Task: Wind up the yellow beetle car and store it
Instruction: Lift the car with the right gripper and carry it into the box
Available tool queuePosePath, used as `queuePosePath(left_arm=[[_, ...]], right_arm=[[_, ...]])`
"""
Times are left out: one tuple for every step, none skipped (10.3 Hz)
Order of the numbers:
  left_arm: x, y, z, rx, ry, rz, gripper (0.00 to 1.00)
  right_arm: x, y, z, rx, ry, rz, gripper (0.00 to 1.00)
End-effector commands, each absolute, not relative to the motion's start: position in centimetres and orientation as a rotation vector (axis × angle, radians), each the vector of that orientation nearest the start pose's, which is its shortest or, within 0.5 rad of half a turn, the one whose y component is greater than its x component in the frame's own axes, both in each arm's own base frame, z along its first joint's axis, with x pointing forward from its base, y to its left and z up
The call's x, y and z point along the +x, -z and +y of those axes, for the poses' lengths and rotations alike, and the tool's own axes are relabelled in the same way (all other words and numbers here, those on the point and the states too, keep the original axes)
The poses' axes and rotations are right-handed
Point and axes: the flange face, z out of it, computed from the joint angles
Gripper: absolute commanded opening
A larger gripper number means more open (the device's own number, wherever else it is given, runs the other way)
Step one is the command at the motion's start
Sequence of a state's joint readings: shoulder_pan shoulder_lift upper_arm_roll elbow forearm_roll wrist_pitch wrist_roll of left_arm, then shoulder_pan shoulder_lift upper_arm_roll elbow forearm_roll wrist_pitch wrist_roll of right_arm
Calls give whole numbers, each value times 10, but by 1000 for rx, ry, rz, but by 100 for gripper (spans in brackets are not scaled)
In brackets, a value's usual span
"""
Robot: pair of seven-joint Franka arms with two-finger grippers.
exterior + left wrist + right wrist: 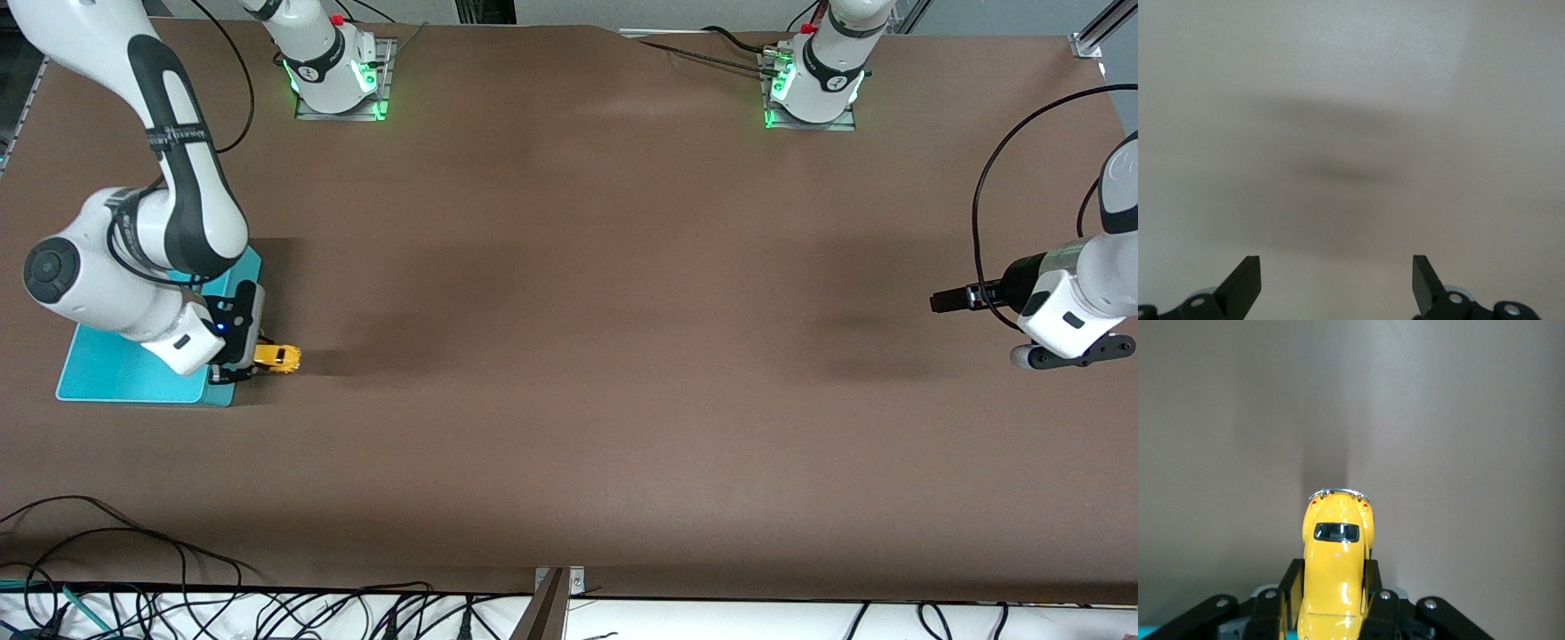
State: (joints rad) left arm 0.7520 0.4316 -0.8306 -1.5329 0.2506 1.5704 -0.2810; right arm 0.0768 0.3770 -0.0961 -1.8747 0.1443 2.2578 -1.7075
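Now R tool tight on yellow beetle car beside turquoise bin; L tool wide, empty, idle.

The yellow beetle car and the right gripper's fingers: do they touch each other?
Touching. The right wrist view shows the right gripper shut on the yellow beetle car, one finger pressed against each side of its body.

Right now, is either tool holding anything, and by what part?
The right tool grips the yellow toy car by its two sides, beside the turquoise bin. The left tool is open and empty.
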Motion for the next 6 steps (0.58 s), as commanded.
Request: queuePosePath(left_arm=[[612,-483,42,-3131,-393,-235,100],[607,-489,41,-3136,-389,-244,99],[602,-490,38,-3139,-381,-250,98],[596,-489,37,-3146,-355,-268,97],[586,-486,35,-3141,-314,-277,98],[578,-487,37,-3147,-277,-222,98]], right_arm=[[602,-345,-30,2176,-3,2304,0],[594,-355,-45,2179,31,2299,0],[588,-367,-54,2152,66,2308,0],[585,-372,-69,2115,87,2330,0],[584,-372,-82,2080,88,2361,0],[583,-371,-95,2056,87,2382,0]])
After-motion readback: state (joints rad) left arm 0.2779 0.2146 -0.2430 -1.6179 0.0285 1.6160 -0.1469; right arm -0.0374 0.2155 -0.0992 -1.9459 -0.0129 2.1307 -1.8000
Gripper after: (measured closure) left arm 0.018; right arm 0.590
